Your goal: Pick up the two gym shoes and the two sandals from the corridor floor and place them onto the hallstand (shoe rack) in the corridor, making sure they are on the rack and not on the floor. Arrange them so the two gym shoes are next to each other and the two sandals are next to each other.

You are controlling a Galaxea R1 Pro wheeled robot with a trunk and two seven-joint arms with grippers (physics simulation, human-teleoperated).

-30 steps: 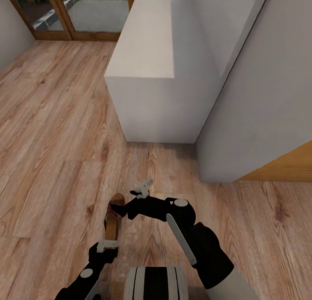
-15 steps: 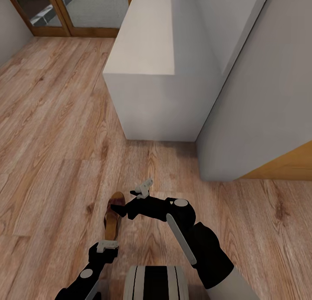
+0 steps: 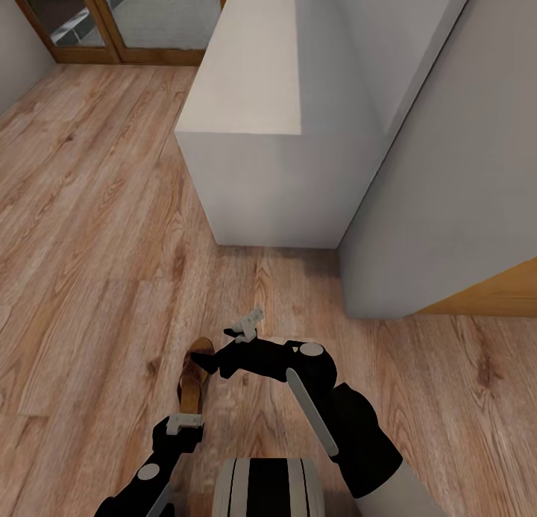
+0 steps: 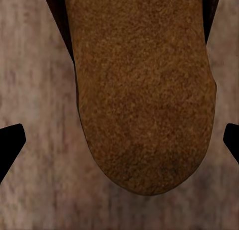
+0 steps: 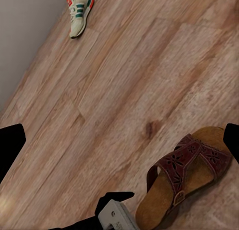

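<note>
left gripper (image 3: 186, 421) spread wide over dark brown leather open-toe sandal (image 3: 195, 375) on wood-plank floor (image 3: 89, 226), lined up to grab | right gripper (image 3: 246, 324) at sandal's 2 o'clock, can't tell its grip | white green-striped sneaker (image 5: 79, 12) waits by wall

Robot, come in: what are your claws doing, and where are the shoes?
Left claw open over brown leather sandal on wood floor. Right claw open, empty. White green-striped sneaker lies farther off by grey wall. Nothing in the way.
</note>
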